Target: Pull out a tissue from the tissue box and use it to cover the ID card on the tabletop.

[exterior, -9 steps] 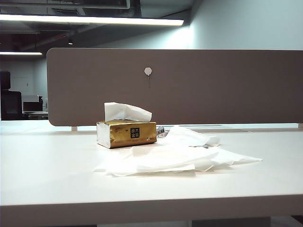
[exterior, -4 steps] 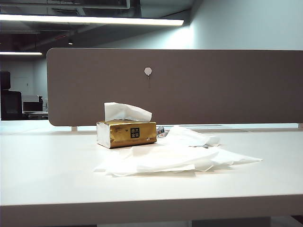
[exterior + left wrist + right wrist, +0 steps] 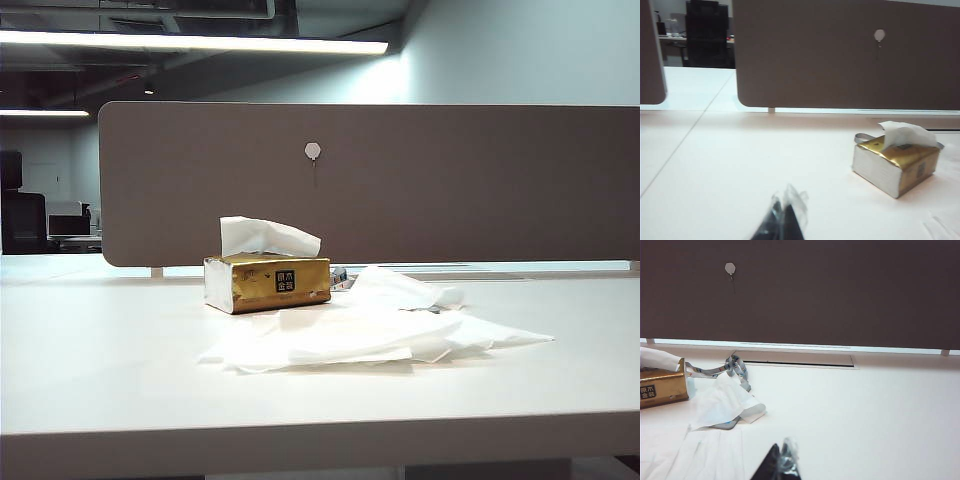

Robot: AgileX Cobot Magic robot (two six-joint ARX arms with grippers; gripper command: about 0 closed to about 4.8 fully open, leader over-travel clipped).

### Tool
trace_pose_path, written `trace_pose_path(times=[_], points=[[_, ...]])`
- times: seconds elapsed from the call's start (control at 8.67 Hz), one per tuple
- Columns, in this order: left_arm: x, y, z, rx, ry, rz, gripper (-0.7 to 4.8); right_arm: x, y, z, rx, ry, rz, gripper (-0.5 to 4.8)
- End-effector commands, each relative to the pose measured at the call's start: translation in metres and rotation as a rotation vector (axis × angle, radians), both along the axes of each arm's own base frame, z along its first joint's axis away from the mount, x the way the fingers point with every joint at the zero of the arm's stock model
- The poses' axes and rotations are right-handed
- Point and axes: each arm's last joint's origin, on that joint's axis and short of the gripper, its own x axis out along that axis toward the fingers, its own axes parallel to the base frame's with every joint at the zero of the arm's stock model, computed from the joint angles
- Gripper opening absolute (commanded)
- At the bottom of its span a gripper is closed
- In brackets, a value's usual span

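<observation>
Two grippers, left (image 3: 782,220) and right (image 3: 780,465), fingers together, empty, high over the bench (image 3: 120,380), well short of the box (image 3: 267,283). Tissue (image 3: 722,400) drapes the card (image 3: 737,418) at the box's 3 o'clock; one card corner shows. You should check coverage before re-pulling.

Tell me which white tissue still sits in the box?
The upright tissue poking from the golden box; the sheet over the card and the flat pile lie on the tabletop.

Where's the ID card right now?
Right wrist view: the ID card lies beside the tissue box, mostly under the tissue, one corner showing.
</observation>
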Motion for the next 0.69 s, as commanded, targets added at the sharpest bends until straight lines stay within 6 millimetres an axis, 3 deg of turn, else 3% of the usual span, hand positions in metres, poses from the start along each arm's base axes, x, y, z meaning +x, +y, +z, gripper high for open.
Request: trace_pose_path(times=[0.12,0.69], points=[[-0.0005,-0.001,0.0025,0.005,-0.015,-0.031,-0.05,0.0,0.0002,-0.0001,0.005,0.0,0.005,-0.05],[-0.0005,-0.001,0.0025,0.005,-0.015,-0.031,-0.05,0.0,0.0002,-0.0001,0.005,0.0,0.005,-0.05]])
